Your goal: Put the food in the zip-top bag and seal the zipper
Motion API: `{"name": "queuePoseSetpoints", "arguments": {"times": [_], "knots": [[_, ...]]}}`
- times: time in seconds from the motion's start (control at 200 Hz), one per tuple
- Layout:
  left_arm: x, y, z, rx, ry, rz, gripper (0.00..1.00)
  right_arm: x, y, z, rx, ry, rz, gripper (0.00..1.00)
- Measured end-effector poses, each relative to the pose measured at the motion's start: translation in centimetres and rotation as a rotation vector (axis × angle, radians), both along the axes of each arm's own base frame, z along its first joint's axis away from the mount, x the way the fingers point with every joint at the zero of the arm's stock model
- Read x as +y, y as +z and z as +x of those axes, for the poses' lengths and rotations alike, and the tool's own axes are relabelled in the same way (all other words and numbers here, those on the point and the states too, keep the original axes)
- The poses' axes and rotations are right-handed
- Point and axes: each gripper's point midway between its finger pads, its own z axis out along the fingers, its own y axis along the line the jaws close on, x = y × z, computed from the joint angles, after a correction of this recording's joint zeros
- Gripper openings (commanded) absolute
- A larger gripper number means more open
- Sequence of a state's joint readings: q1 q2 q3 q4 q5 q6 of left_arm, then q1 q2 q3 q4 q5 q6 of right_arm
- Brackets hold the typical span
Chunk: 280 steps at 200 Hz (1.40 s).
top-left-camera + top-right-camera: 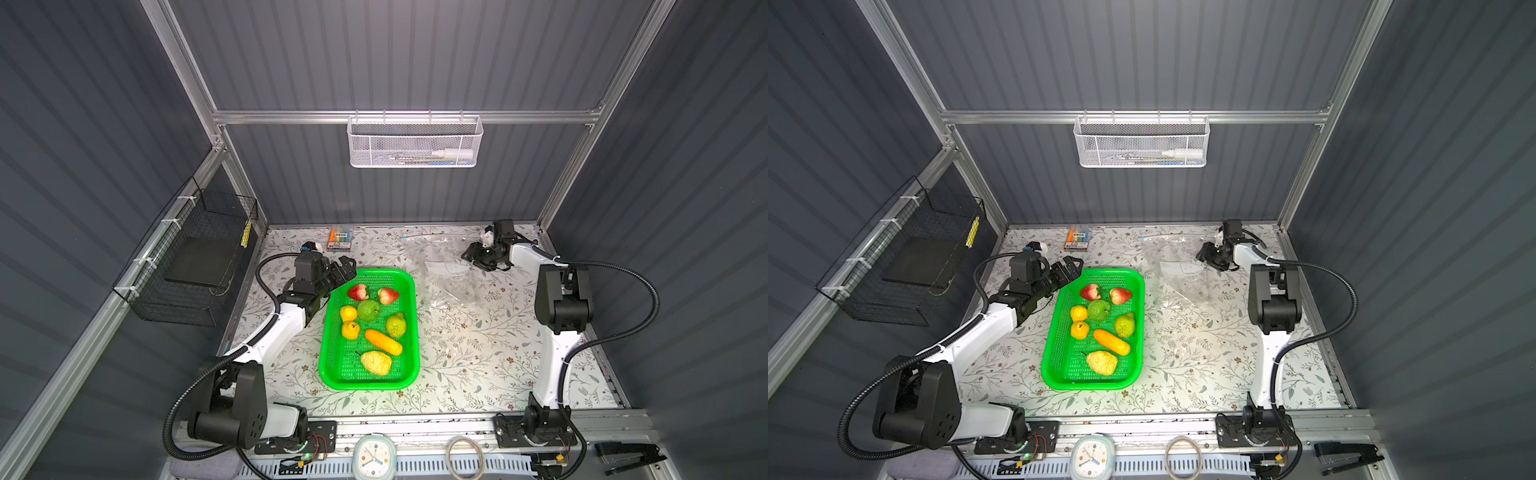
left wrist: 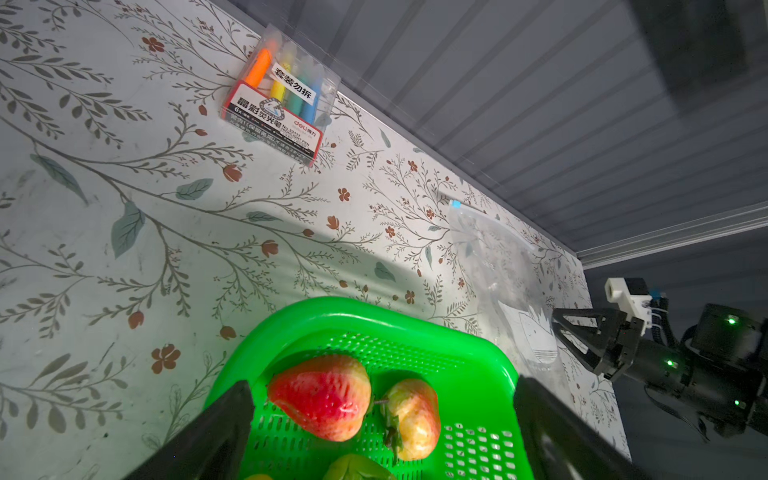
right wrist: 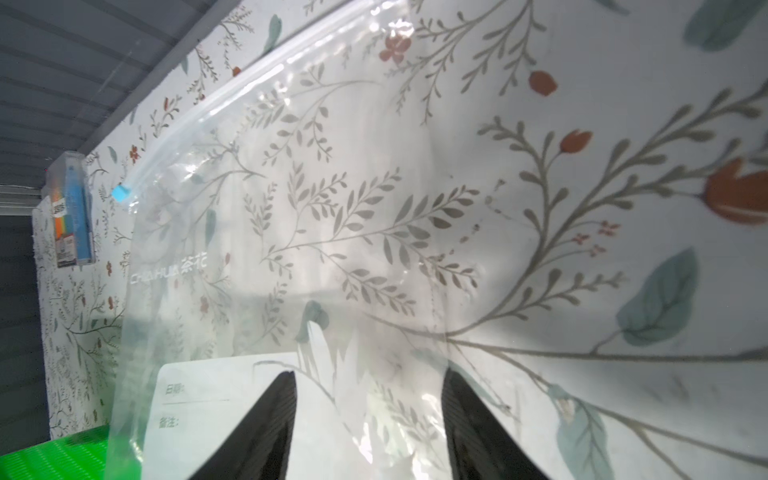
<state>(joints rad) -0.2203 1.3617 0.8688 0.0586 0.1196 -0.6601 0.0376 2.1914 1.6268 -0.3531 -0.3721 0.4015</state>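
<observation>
Food all in green tray at mid table: two red pieces at far end, bumpy yellow one at near end

Bag flat on table just right of tray; zipper along far edge, blue slider at its left end

Left gripper spread wide over tray's far left corner, holding nothing

Right gripper jaws half apart, down on bag by white label, film between fingertips

Pen pack — white sticker "套装勿拆"; printed "晶彩荧光笔", "6", "No.33111", "HIGHLIGHTER PEN", "deli 得力".
Bag — faint brand "CHAHUA 茶花".
Label patch on the bag: fields "日期:" and "备注:".
</observation>
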Motion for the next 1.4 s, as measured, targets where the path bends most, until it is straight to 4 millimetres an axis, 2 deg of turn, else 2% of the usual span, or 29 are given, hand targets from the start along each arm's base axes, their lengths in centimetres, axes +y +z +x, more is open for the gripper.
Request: {"name": "queuePoseSetpoints", "arguments": {"times": [0.085, 0.18, 0.235, 0.38, 0.545, 0.64, 0.7, 0.785, 0.86, 0.925, 0.975, 1.076, 1.151, 1.216, 1.281, 1.401], "knots": [[-0.1, 0.6, -0.3, -0.009, -0.006, -0.005, 1.0, -0.2, -0.7, -0.3, 0.026, -0.006, -0.009, 0.38], [-0.1, 1.7, -0.4, -0.028, -0.012, -0.013, 1.0, -0.3, -0.7, -0.4, 0.03, -0.003, -0.019, 0.1], [-0.2, 2.4, -0.3, -0.043, -0.016, -0.018, 1.0, -0.4, -0.7, -0.4, 0.024, 0.006, -0.027, 0.0], [-0.6, 3.1, -0.2, -0.054, -0.032, -0.029, 1.0, -0.8, 0.2, -0.6, 0.004, 0.001, -0.059, 0.0], [-1.0, 2.9, -0.5, -0.038, -0.052, -0.039, 1.0, -2.0, 4.4, -2.4, -0.072, -0.018, -0.124, 0.0], [-1.7, 3.3, -0.6, -0.042, -0.074, -0.051, 1.0, -3.3, 6.7, -4.5, -0.116, -0.061, -0.181, 0.0], [-2.4, 3.6, -0.7, -0.044, -0.097, -0.059, 1.0, -4.4, 7.2, -6.2, -0.122, -0.104, -0.209, 0.0], [-3.8, 4.0, -0.7, -0.046, -0.139, -0.067, 1.0, -6.1, 6.9, -8.9, -0.1, -0.178, -0.227, 0.0], [-6.0, 4.2, -0.8, -0.044, -0.193, -0.073, 1.0, -7.7, 6.1, -11.5, -0.068, -0.262, -0.215, 0.0], [-8.2, 4.4, -1.1, -0.041, -0.248, -0.076, 1.0, -8.4, 5.3, -13.6, -0.039, -0.334, -0.185, 0.09], [-10.3, 4.5, -1.3, -0.039, -0.296, -0.075, 1.0, -8.3, 4.7, -15.0, -0.023, -0.377, -0.145, 0.24], [-13.9, 4.4, -1.9, -0.031, -0.382, -0.068, 1.0, -6.5, 3.6, -17.4, 0.012, -0.399, -0.078, 0.52], [-15.7, 4.2, -2.4, -0.019, -0.426, -0.064, 1.0, -5.1, 3.8, -18.3, 0.007, -0.368, -0.061, 0.65], [-16.7, 3.8, -2.9, -0.009, -0.452, -0.061, 1.0, -4.4, 5.1, -18.2, -0.035, -0.339, -0.05, 0.7], [-17.0, 3.5, -3.0, 0.003, -0.459, -0.056, 1.0, -4.5, 6.8, -17.5, -0.086, -0.308, -0.065, 0.74], [-17.3, 3.2, -2.8, 0.014, -0.463, -0.049, 1.0, -5.3, 10.9, -14.1, -0.204, -0.215, -0.136, 0.79]]}}
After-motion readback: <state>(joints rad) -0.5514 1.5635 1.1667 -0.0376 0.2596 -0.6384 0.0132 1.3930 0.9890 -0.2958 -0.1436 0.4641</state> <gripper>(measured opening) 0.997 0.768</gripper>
